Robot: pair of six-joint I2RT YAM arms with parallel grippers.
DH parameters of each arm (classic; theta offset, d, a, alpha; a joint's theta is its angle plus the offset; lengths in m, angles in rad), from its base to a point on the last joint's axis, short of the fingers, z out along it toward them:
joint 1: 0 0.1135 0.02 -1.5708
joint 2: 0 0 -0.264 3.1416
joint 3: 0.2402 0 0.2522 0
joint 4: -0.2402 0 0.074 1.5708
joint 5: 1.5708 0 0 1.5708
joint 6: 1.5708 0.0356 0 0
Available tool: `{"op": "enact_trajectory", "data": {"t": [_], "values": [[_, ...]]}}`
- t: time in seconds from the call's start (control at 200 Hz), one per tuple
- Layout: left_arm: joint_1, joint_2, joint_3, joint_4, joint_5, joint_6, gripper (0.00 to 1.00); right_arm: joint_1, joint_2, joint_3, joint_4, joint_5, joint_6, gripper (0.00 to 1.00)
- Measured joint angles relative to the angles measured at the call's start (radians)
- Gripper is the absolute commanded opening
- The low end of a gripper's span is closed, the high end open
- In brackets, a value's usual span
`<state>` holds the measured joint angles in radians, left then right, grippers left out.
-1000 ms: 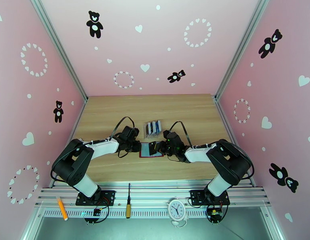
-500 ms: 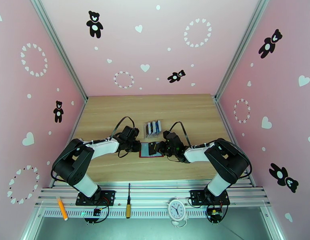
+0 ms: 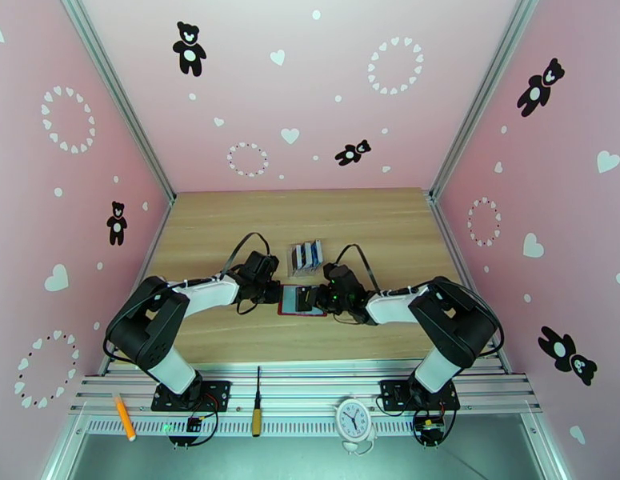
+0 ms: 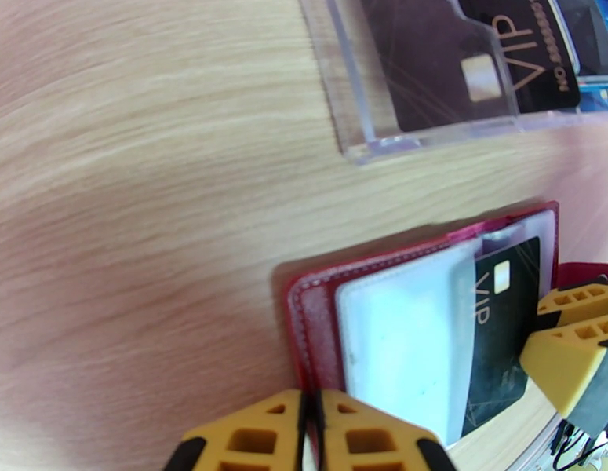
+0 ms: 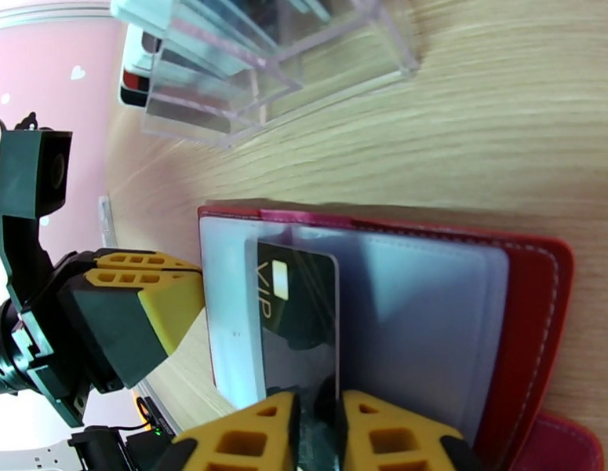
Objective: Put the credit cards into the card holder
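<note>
The card holder lies open on the table between both grippers, dark red with grey see-through pockets. My left gripper is shut on the holder's near-left edge. A black VIP credit card sits partly inside a pocket. My right gripper straddles the card's outer end, its jaws a small gap apart. More credit cards stand in the clear rack behind the holder.
The clear plastic slotted rack stands just beyond the holder, close to both grippers. Bare wooden table extends to the left, right and back. A screwdriver, a pen and a clock lie on the front rail.
My right gripper has crept left toward the holder with the black card, and its jaws have eased apart a little. The left arm has not moved.
</note>
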<state>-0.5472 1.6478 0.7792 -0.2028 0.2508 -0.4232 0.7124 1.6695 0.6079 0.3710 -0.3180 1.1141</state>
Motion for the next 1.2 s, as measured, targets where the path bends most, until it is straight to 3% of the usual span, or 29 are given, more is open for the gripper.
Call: {"op": "enact_trajectory", "data": {"t": [0.235, 0.626, 1.196], "values": [[-0.002, 0.002, 0.003, 0.0, 0.0, 0.0, 0.15, 0.006, -0.001, 0.09, -0.173, 0.02, -0.07, 0.3], [-0.005, 0.002, 0.004, 0.0, 0.004, -0.007, 0.11, 0.035, 0.069, 0.291, -0.456, 0.069, -0.188, 0.31], [-0.005, 0.002, 0.004, 0.0, 0.014, -0.008, 0.0, 0.056, 0.119, 0.424, -0.65, 0.116, -0.273, 0.32]]}}
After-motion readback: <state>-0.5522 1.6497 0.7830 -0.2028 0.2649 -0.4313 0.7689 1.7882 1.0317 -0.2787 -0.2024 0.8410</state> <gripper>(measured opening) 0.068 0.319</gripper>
